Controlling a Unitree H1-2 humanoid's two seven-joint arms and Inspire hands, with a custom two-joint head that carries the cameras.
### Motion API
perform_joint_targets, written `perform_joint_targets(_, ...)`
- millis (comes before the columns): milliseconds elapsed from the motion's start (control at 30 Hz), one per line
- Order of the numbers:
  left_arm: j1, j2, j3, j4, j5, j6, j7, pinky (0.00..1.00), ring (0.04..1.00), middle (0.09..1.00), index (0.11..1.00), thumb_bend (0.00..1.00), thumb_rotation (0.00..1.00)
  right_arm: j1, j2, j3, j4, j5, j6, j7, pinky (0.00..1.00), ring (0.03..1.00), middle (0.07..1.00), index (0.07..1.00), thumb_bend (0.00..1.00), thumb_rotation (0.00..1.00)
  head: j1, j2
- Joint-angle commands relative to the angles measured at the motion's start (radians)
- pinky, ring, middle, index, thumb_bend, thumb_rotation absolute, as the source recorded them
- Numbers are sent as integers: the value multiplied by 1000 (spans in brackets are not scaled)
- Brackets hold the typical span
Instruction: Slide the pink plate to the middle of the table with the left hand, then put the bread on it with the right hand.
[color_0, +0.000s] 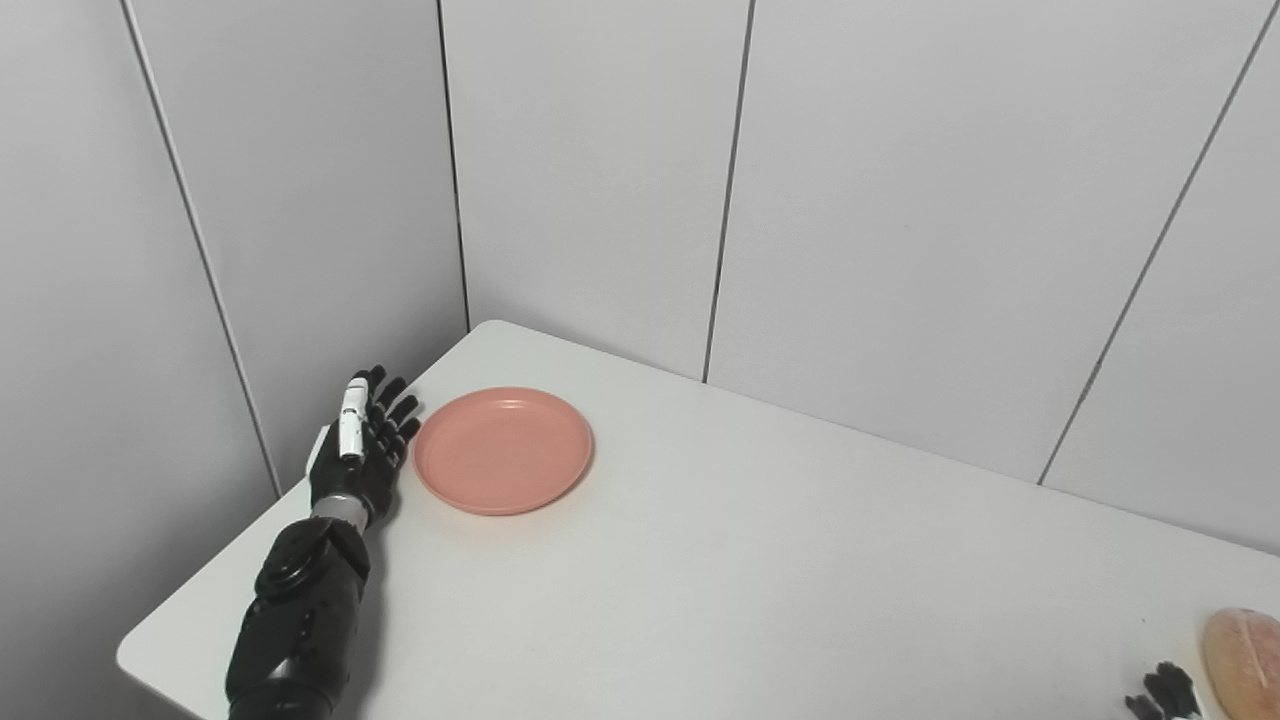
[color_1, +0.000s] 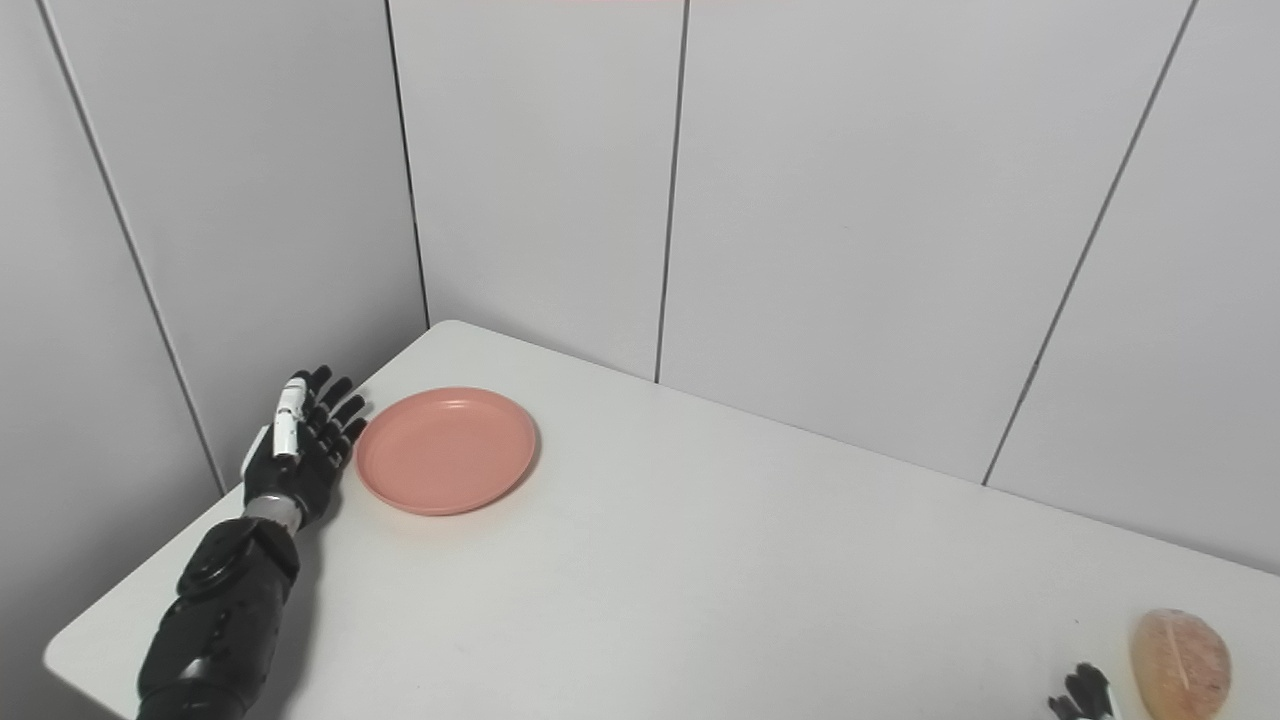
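Note:
A round pink plate (color_0: 502, 450) lies flat on the white table (color_0: 760, 560) near its far left corner. My left hand (color_0: 362, 447) stands just left of the plate's rim, fingers straight and spread, holding nothing; whether it touches the rim I cannot tell. A golden-brown bread roll (color_1: 1181, 650) lies at the table's near right. Only the dark fingertips (color_1: 1082, 692) of my right hand peek in at the bottom edge, just left of the bread, so its state does not show.
Grey panelled walls (color_0: 900, 200) close off the table at the back and left. The left table edge runs right beside my left forearm (color_0: 300, 620). White tabletop stretches between plate and bread.

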Motion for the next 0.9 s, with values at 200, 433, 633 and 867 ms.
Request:
perform_joint_targets(200, -56, -25, -29, 75, 1, 2, -4, 978, 951, 956, 946, 249, 1000, 26, -7, -5, -9, 6, 58, 0, 968, 965, 971, 971, 234, 1000, -13, 4)
perform_joint_targets(433, -107, -37, -31, 190, -23, -17, -52, 984, 951, 959, 957, 264, 1000, 27, -14, 1, -6, 21, 32, 17, 969, 962, 967, 966, 202, 1000, -19, 8)
perform_joint_targets(633, -127, -41, -74, 237, 7, -27, -65, 884, 871, 878, 877, 269, 1000, 29, -14, 2, -6, 29, 23, 29, 964, 961, 967, 964, 230, 1000, -31, 18)
perform_joint_targets(867, -149, -57, -117, 268, 32, -43, -66, 781, 785, 792, 790, 284, 1000, 33, -9, 10, -20, 24, 19, 28, 956, 961, 965, 962, 233, 1000, -49, 28)
